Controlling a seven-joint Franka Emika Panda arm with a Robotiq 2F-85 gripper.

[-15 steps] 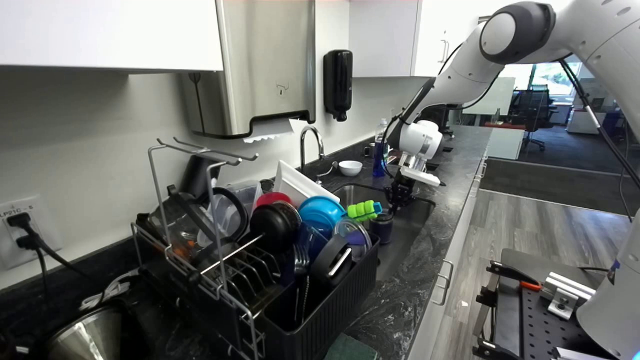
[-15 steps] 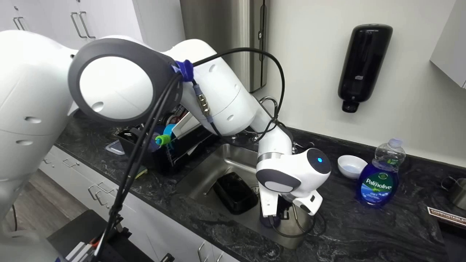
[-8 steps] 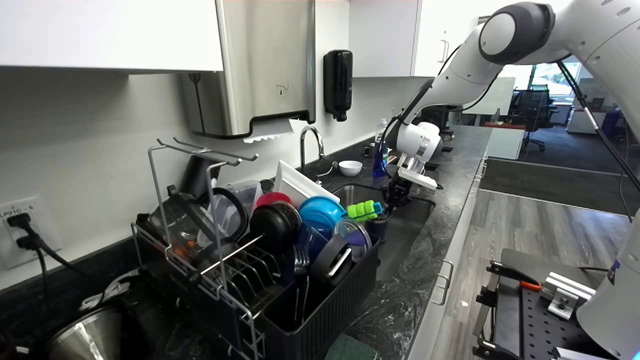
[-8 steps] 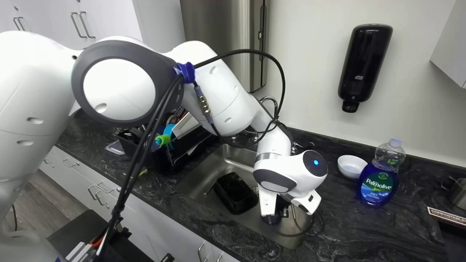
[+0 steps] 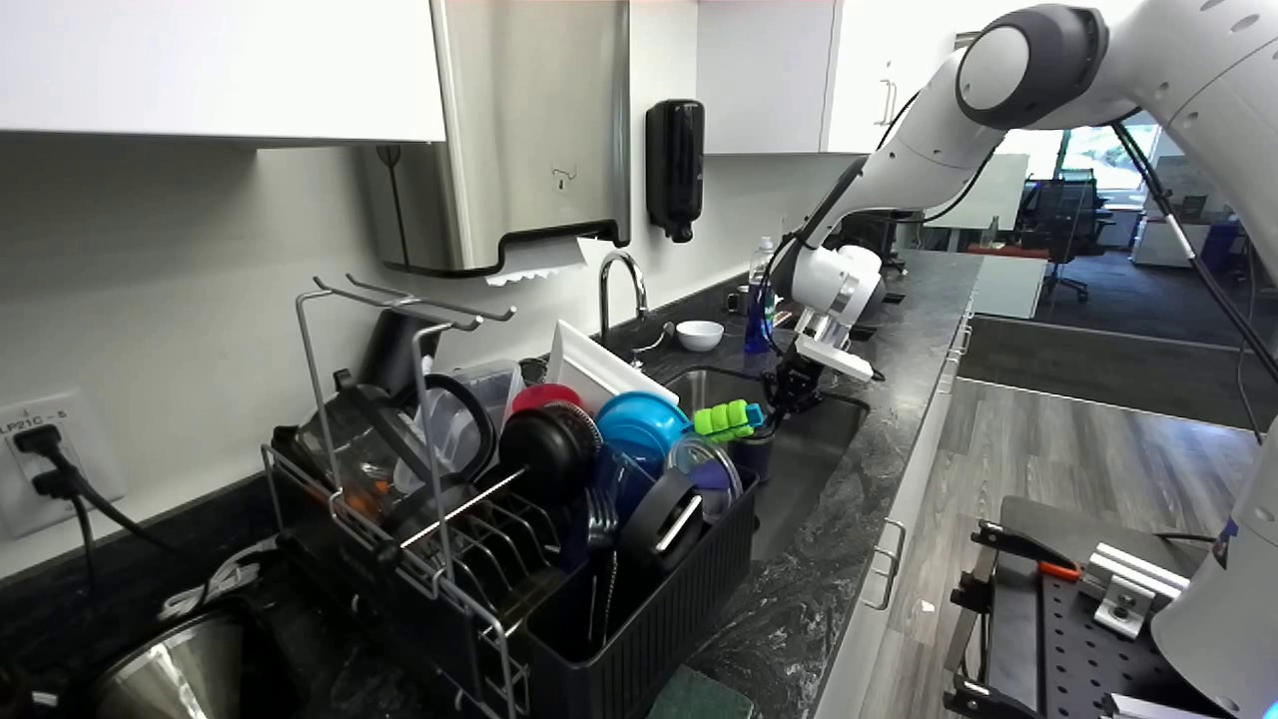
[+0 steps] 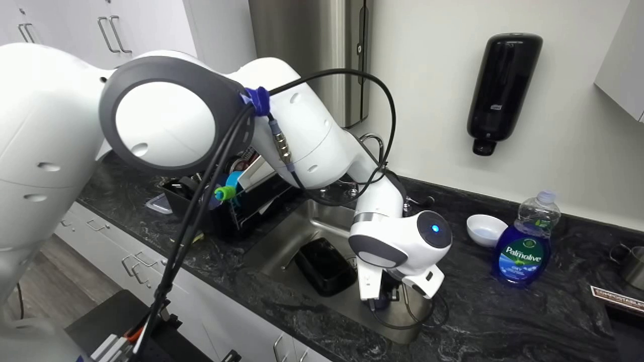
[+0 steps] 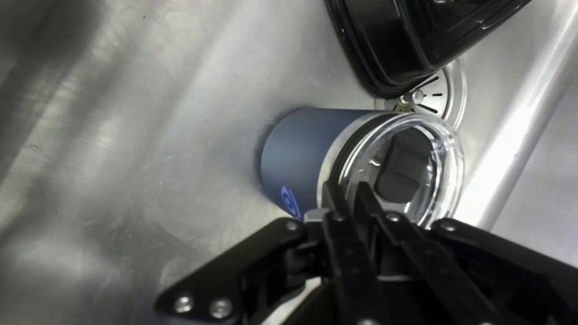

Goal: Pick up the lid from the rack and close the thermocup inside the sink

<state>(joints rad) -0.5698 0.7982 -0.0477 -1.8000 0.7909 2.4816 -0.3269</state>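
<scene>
We are holding our gripper [image 7: 348,186] low inside the sink [image 6: 288,239], its fingers standing nearly together with a narrow gap, and they are apparently pinching the lip of the clear lid [image 7: 406,167], which is sitting on the mouth of the blue thermocup [image 7: 302,158]. The cup is standing past the black tray [image 6: 326,269], toward the sink edge away from the dish rack [image 5: 639,629]. We are probably working on the closing step: a dark seal is showing outside the steel rim, so the lid may be needing a firmer push. We are wanting to level it first, then press straight down near its middle; leaning on one side is risking a tipped cup. The tray is crowding from just beside, overlapping the drain [image 7: 435,100]. A cable loop [image 6: 447,312] is drooping beside the gripper, so we are watching for snags. The white bowl [image 6: 486,230] and soap bottle [image 6: 523,251] are standing near the countertop's [image 6: 483,311] back edge, out of the way.
</scene>
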